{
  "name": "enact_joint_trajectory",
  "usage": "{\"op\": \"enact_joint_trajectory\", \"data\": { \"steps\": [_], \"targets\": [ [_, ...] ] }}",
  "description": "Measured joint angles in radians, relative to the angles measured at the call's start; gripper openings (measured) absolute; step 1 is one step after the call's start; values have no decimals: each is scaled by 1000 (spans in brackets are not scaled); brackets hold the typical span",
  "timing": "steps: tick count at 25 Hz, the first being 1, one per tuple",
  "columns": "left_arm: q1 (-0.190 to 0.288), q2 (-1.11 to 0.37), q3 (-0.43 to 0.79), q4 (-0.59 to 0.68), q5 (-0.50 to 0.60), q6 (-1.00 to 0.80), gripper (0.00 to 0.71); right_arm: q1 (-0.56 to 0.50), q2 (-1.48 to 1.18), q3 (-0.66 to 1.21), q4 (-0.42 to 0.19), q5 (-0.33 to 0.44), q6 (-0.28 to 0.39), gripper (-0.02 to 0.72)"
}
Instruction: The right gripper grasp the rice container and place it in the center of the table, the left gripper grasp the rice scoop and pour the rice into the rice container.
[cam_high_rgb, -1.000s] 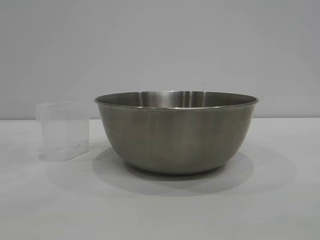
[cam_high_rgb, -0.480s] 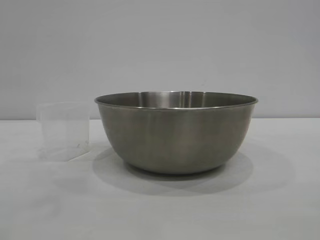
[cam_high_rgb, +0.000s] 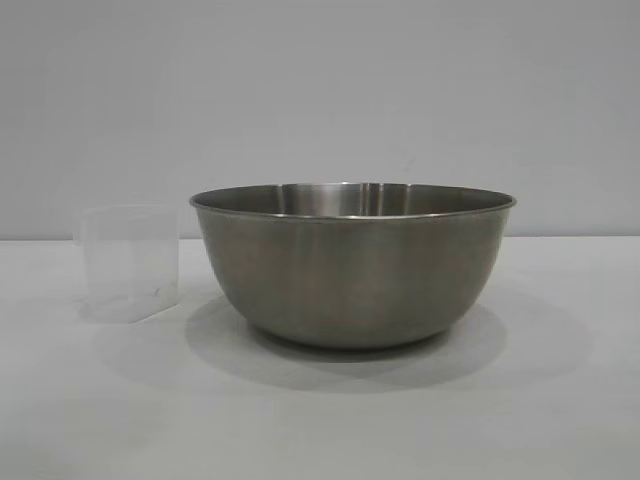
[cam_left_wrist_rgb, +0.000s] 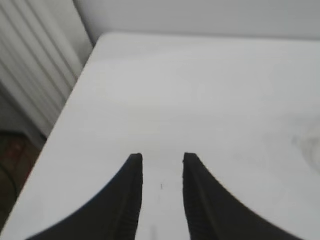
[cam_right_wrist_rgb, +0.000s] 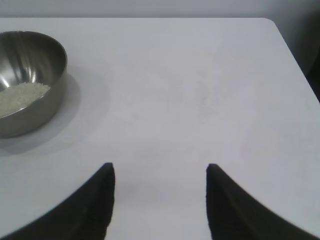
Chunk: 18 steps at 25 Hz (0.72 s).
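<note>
From my station, the rice container (cam_high_rgb: 353, 265) stands upright at the middle of the white surface (cam_high_rgb: 320, 420), its rolled rim level and its brushed steel side facing the exterior camera. The rice scoop (cam_high_rgb: 128, 262) sits upright on the surface just beside the container, on the left arm's side, with a narrow gap between them; I see almost nothing inside its clear walls. In the right wrist view the rice (cam_right_wrist_rgb: 20, 96) lies as a pale heap in the bottom of the container, which stands well away from that arm.

Neither arm appears in the exterior view. The left gripper (cam_left_wrist_rgb: 162, 162) hangs over a bare stretch of the surface near its corner edge, its jaws parted by a narrow gap and holding nothing; a ribbed white panel (cam_left_wrist_rgb: 35, 65) stands beyond the surface's edge on that side. The right gripper (cam_right_wrist_rgb: 159, 172) hangs over open surface as well, its jaws spread wide and released, nothing between them. Both pairs of dark fingers (cam_right_wrist_rgb: 100, 200) point toward the far edge, tilted down at the surface, touching neither the container nor the scoop.
</note>
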Motion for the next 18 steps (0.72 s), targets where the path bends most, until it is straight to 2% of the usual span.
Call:
{"op": "enact_joint_trajectory", "data": {
  "steps": [4,7,18],
  "targets": [
    [0,-71,0,-32,101,32,164,0,0,0,0,0,0,346],
    [0,-105,0,-45,134,40,164,0,0,0,0,0,0,346],
    [0,-118,20,-49,150,91,164,0,0,0,0,0,0,346]
  ]
}}
